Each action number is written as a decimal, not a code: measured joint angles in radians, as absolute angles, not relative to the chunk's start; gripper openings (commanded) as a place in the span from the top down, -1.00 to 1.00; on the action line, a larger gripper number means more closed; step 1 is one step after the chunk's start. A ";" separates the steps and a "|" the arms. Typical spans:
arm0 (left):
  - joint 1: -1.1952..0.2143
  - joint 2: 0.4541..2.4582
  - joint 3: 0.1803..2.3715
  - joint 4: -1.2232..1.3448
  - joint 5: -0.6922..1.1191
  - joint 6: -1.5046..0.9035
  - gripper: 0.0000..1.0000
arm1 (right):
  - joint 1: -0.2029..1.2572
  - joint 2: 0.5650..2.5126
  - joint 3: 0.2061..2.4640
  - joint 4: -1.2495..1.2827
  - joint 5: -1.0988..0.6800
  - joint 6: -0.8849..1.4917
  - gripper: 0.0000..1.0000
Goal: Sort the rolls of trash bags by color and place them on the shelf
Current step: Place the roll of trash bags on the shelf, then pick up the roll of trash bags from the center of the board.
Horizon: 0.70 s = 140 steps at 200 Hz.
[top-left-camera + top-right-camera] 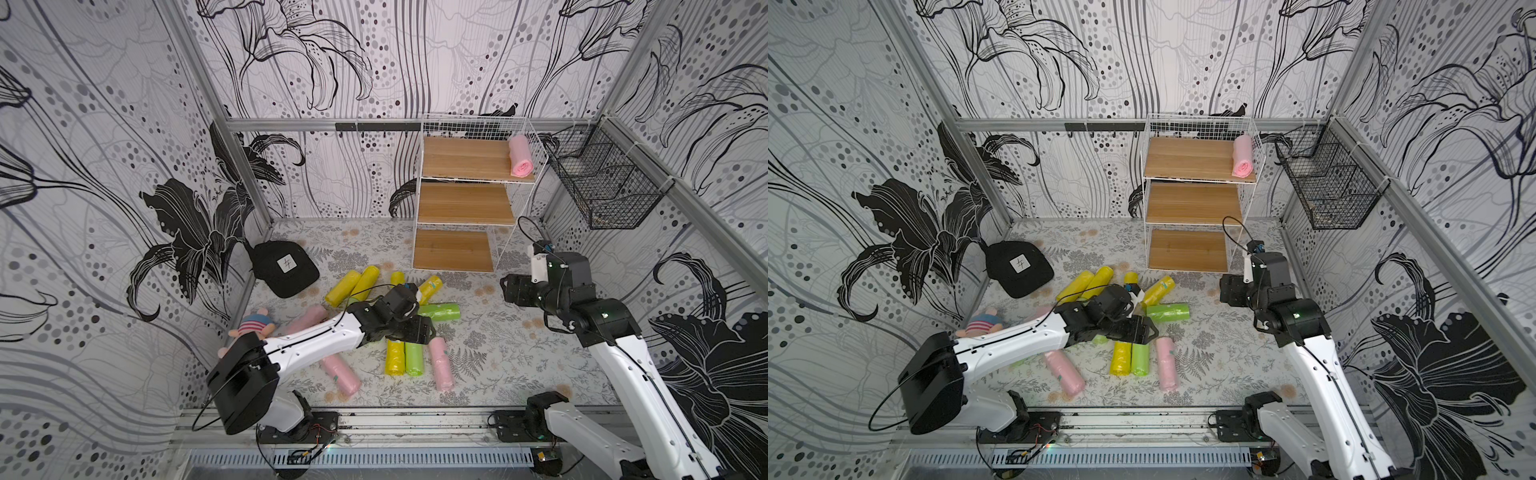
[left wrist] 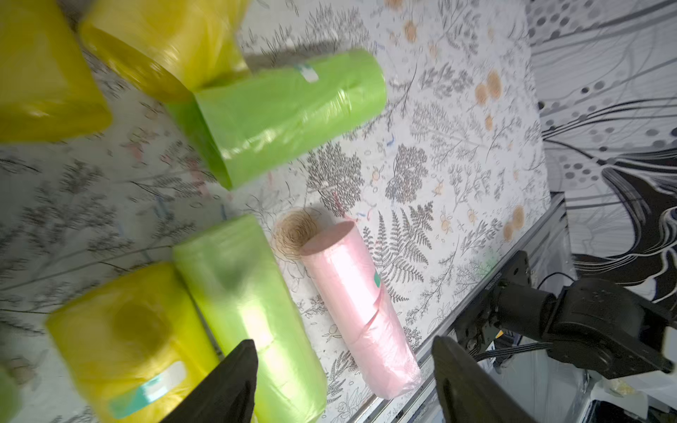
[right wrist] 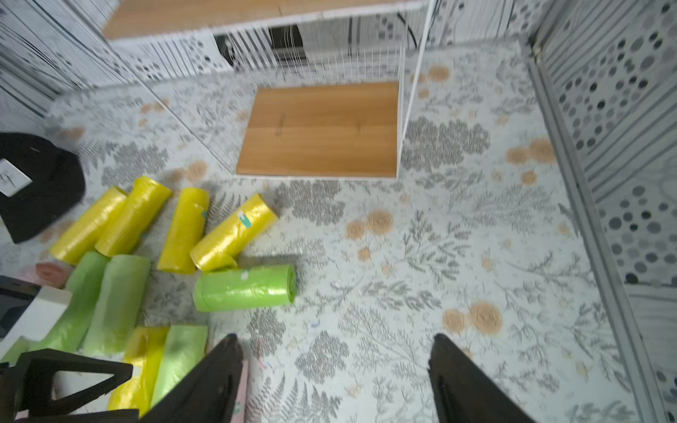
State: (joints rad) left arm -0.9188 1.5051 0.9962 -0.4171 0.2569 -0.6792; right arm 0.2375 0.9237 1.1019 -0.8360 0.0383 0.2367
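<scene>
White wire shelf (image 1: pixel 461 203) at the back of the worktop (image 1: pixel 519 361). Yellow, light green and pink rolls of trash bags (image 1: pixel 440 311) scattered in front of it. Released, empty left gripper (image 2: pixel 344 340) hovering over them. Released, empty right gripper (image 3: pixel 334 335) near the shelf's bottom tier. One pink roll (image 1: pixel 520 161) on the top tier, right end.

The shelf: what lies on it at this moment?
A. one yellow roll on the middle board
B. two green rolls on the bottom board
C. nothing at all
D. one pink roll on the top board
D: in both top views a single pink roll lies at one end of the top board of the shelf, and no roll shows on the two lower boards.
</scene>
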 measured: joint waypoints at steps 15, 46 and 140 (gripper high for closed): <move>-0.963 1.558 1.025 -0.418 0.234 -0.722 -0.57 | 0.237 0.922 1.079 -0.844 0.041 0.241 -0.67; -1.004 1.641 1.047 -0.422 0.194 -0.816 -0.58 | 0.237 0.916 1.039 -0.821 0.038 0.247 -0.66; -1.008 1.848 1.197 -0.434 0.171 -0.908 -0.53 | 0.237 0.869 0.966 -0.762 0.015 0.247 -0.67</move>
